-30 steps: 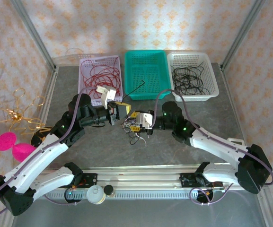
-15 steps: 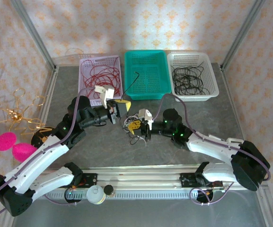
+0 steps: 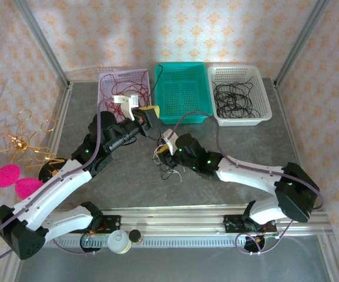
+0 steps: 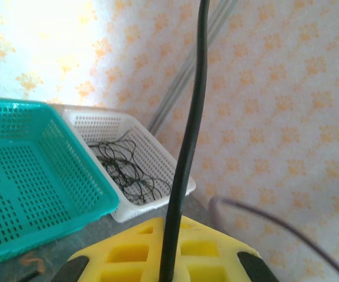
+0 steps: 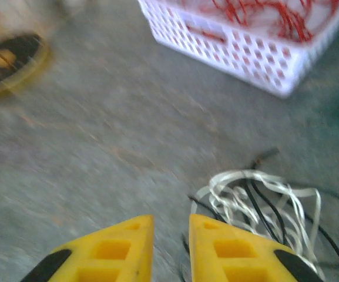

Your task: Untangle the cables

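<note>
black strand lifted from the tangle

since a second ago, the left gripper [image 3: 150, 113] has risen toward 12 o'clock, clamped on a black cable [image 4: 190, 141] that runs up past the teal basket [image 3: 181, 94]. the right gripper [image 5: 171, 247] has swung to the centre of the table [image 3: 263, 147], fingers a sliver apart, gripping nothing. the clump of cables [image 5: 257, 197], cream and black, lies just beside it, at 4 o'clock in its wrist view.

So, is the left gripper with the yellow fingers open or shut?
Shut: the left gripper clamps a thin black cable, which rises from between its closed yellow fingers.
</note>
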Robot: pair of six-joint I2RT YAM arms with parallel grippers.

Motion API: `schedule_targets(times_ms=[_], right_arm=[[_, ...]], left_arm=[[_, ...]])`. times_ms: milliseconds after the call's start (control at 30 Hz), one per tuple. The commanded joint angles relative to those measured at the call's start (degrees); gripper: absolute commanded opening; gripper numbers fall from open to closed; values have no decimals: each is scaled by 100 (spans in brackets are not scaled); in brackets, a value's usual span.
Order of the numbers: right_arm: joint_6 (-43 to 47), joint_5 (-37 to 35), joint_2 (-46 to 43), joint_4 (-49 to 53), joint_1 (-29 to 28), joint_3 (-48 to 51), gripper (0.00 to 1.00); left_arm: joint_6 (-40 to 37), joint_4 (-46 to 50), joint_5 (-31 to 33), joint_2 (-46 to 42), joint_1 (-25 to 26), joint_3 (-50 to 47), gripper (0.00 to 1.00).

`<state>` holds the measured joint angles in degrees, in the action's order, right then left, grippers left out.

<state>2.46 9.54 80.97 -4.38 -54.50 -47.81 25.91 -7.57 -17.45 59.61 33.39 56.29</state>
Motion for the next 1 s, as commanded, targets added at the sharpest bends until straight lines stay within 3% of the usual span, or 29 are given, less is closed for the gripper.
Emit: schedule_targets(times_ms=[0,100,167,333,500,567,633,767,867,967], right_arm=[[-30,-1042,85,162,1,-52,19],[-278,-1148,-21,-457,1,202,14],[-474,-1207,-187,-800,1,413,17],[-715,-927,-891,-1467,2,1028,34],[-862,-637,-1944,-3198,41,1993,62],[-1050,-479,-2005,-3794,63,2080,67],[-1544,-561,-1763,-4224,59,1910,67],[-3042,-1557,-932,-5109,-6,1613,67],[-3404,-1760,-283,-5430,-55,1134,71],[-3606,-2502,231,-5490,-79,708,71]], left_arm=[[145,-108,362,92,-16,313,0],[165,14,416,128,-14,412,0],[152,49,435,121,-16,436,0],[151,137,507,94,-17,428,0],[345,243,522,86,-16,370,0],[522,234,572,36,-16,284,0],[726,172,627,-12,-13,206,0],[987,81,674,-93,-8,93,0],[1011,162,735,-127,-5,45,0],[1039,262,722,-181,1,55,0]])
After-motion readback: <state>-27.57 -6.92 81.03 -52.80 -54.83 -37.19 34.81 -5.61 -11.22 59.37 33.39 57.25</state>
